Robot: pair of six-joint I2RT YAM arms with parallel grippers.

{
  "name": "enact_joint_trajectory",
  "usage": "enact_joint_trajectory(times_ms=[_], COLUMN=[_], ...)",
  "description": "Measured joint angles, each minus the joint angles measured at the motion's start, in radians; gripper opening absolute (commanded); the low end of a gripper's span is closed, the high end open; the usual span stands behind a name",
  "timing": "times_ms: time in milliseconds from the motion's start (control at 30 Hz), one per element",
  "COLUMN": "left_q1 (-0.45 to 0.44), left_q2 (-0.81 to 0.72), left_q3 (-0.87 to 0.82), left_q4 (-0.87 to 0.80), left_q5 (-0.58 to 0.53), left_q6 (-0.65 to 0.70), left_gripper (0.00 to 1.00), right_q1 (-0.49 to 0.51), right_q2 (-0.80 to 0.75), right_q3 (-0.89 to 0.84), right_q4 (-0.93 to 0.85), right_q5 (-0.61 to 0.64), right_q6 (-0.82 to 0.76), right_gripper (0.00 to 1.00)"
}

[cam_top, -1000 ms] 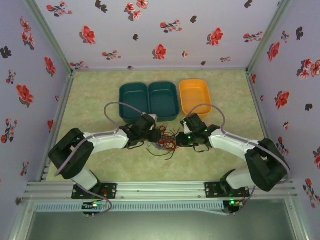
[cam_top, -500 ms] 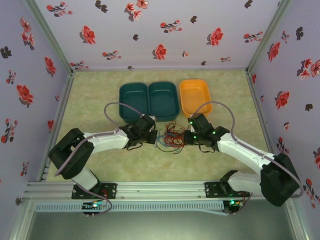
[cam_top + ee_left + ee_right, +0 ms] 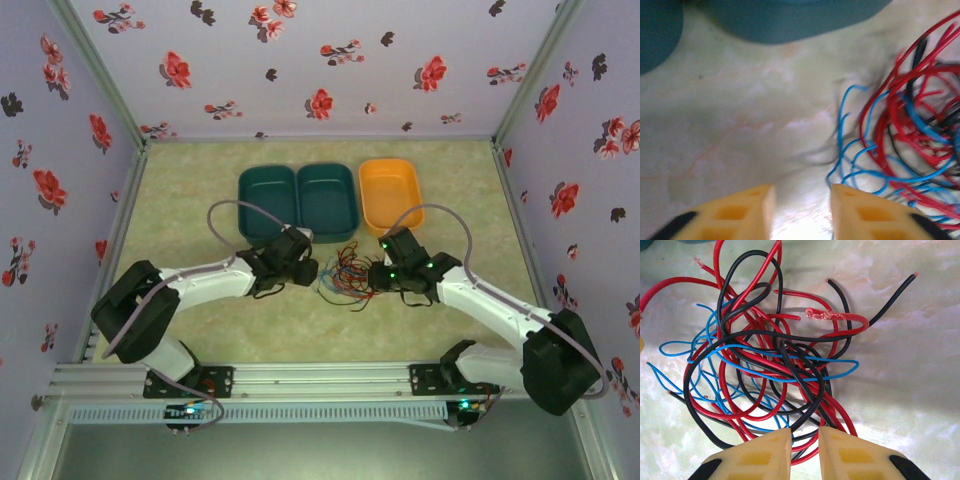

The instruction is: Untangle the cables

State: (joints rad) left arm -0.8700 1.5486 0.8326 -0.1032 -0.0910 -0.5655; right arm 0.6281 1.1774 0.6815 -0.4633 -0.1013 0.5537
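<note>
A tangle of red, black and blue cables (image 3: 345, 273) lies on the table between my two grippers. In the left wrist view the blue and red loops (image 3: 900, 125) sit to the right of my left gripper (image 3: 802, 207). Its jaws stand open with bare table between them. My left gripper (image 3: 306, 270) is at the tangle's left edge. My right gripper (image 3: 805, 445) is at the tangle's (image 3: 770, 355) near edge, jaws drawn close with red and black strands beneath the empty fingers. From above, my right gripper (image 3: 376, 275) touches the tangle's right side.
Two teal trays (image 3: 298, 198) and an orange tray (image 3: 392, 190) stand just behind the tangle. Flowered walls enclose the table on three sides. Bare tabletop (image 3: 330, 330) lies in front of the cables.
The tangle has shifted right and toward the trays, following my right gripper as it drew back to the right. The left gripper now sits at the tangle's left edge.
</note>
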Motion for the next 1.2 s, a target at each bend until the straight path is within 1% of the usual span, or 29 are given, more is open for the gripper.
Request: enact_joint_trajectory(times_ms=[100,233,400,433,600,833,1100,1200], left_q1=[-0.005,-0.015,-0.054,-0.063,-0.091,-0.092,-0.092,-0.092], left_q2=[-0.002,0.007,0.087,0.103,0.167,0.211,0.248,0.253], left_q3=[0.040,0.090,0.180,0.192,0.214,0.224,0.236,0.236], left_q4=[0.019,0.050,0.076,0.078,0.089,0.099,0.133,0.140], left_q5=[-0.004,-0.009,-0.028,-0.031,-0.041,-0.049,-0.076,-0.090], left_q6=[0.002,0.009,0.057,0.063,0.101,0.125,0.126,0.122], left_gripper=[0.54,0.61,0.75,0.76,0.77,0.75,0.69,0.66], right_q1=[0.000,-0.012,-0.053,-0.059,-0.087,-0.087,-0.087,-0.087], right_q2=[0.000,-0.001,-0.025,-0.029,-0.032,0.006,0.068,0.095], right_q3=[0.002,0.022,0.039,0.039,0.049,0.080,0.093,0.109], right_q4=[-0.016,-0.060,-0.097,-0.101,-0.111,-0.103,-0.027,-0.005], right_q5=[0.001,0.020,0.028,0.027,0.027,0.064,0.107,0.122], right_q6=[0.000,0.000,0.000,0.000,0.013,0.040,0.076,0.079], right_gripper=[0.24,0.26,0.30,0.31,0.39,0.43,0.51,0.52])
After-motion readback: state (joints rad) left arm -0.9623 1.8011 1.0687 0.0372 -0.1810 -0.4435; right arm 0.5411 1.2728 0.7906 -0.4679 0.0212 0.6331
